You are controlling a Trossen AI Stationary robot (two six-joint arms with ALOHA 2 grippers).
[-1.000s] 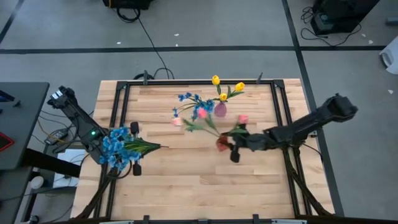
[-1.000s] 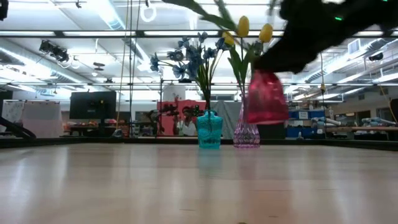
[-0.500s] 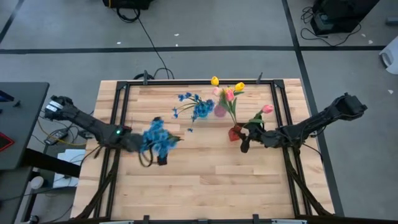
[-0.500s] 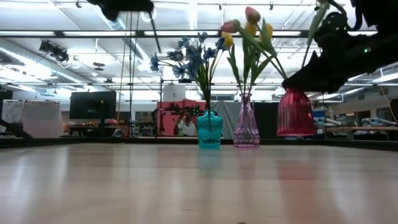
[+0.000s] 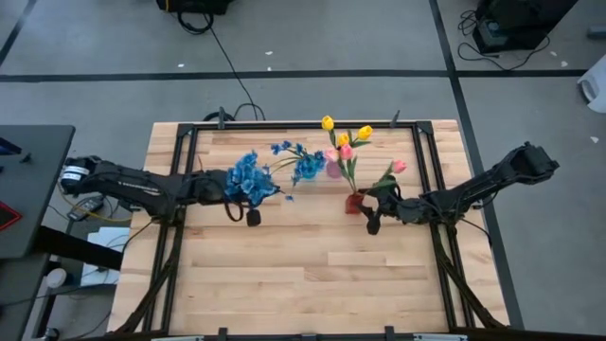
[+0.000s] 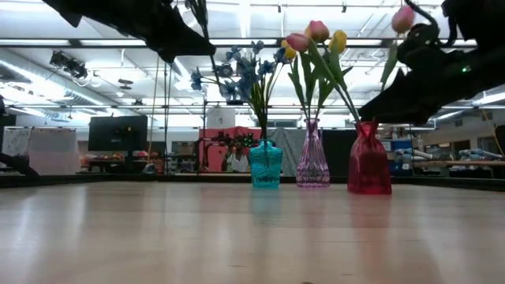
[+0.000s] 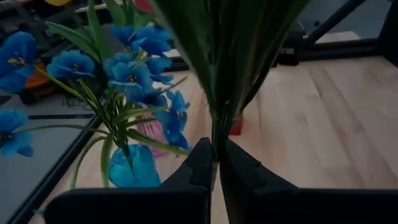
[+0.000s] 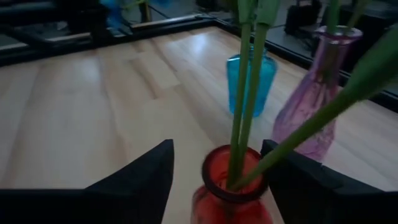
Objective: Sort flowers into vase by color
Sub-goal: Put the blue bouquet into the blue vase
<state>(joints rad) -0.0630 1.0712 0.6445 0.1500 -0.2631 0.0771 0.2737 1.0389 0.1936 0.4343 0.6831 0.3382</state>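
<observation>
- Three vases stand near the far middle of the table: a blue vase, a clear pink vase and a red vase.
- Left fingers are clenched on the green stems of a bunch of blue flowers, held above the table just beside the blue vase.
- Beyond those fingers, the blue vase already holds blue blossoms on a thin stem.
- Right fingers are released, one on each side of the red vase, with a gap between them and the glass.
- Between those fingers, the red vase stands upright on the table and holds pink tulips, whose green stems lean out of its neck.
- One more pink tulip shows just above the right arm, on the side away from the other vases.
- Yellow tulips stand in the clear pink vase, just past the red one.
</observation>
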